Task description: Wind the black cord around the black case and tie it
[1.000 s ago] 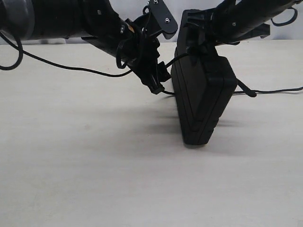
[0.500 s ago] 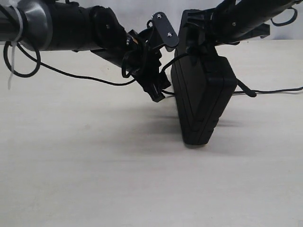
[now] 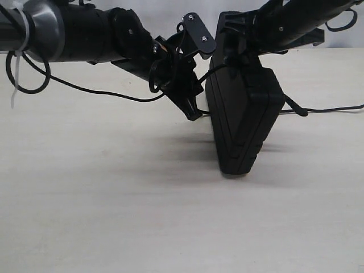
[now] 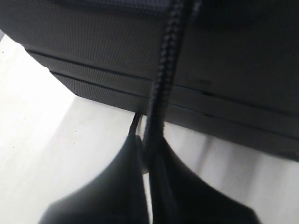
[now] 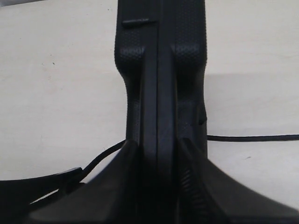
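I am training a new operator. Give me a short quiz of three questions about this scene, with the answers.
1. True or false: the black case lies flat on the table.
2. What does the left gripper pinch? A: the black cord. B: the case's handle. C: nothing.
3. Which gripper clamps the case at its upper end?
Key: 1 false, it stands on a narrow edge, leaning. 2 A. 3 the right gripper.
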`<action>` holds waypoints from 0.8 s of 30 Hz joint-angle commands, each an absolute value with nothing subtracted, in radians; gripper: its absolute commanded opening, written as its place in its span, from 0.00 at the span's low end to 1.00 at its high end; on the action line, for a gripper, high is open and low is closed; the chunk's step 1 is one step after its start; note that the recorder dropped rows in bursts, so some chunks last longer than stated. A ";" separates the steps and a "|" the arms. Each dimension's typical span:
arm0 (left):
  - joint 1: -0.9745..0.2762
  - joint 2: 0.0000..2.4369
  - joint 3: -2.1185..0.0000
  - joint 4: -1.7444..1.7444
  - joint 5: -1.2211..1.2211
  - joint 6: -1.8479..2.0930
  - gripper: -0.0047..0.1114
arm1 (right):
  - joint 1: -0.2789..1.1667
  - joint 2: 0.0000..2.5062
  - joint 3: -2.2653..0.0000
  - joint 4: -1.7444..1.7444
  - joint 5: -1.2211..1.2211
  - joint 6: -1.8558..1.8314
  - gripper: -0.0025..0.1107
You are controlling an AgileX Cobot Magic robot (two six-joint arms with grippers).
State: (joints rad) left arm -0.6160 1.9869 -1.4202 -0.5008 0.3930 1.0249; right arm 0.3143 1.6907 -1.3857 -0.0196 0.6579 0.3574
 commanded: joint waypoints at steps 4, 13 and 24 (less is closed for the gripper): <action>-0.647 1.986 -1.421 -0.517 0.361 1.056 0.04 | 0.318 1.684 -1.394 -0.007 0.625 0.354 0.06; -0.711 1.986 -1.421 -0.518 0.281 1.126 0.04 | 0.318 1.684 -1.394 -0.007 0.625 0.354 0.06; -0.709 1.986 -1.421 -0.514 0.277 1.066 0.04 | 0.318 1.684 -1.394 -0.007 0.625 0.354 0.06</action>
State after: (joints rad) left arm -0.6965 1.9878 -1.4122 -0.5073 0.3152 1.0843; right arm 0.3125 1.6907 -1.3857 -0.0196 0.6604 0.3614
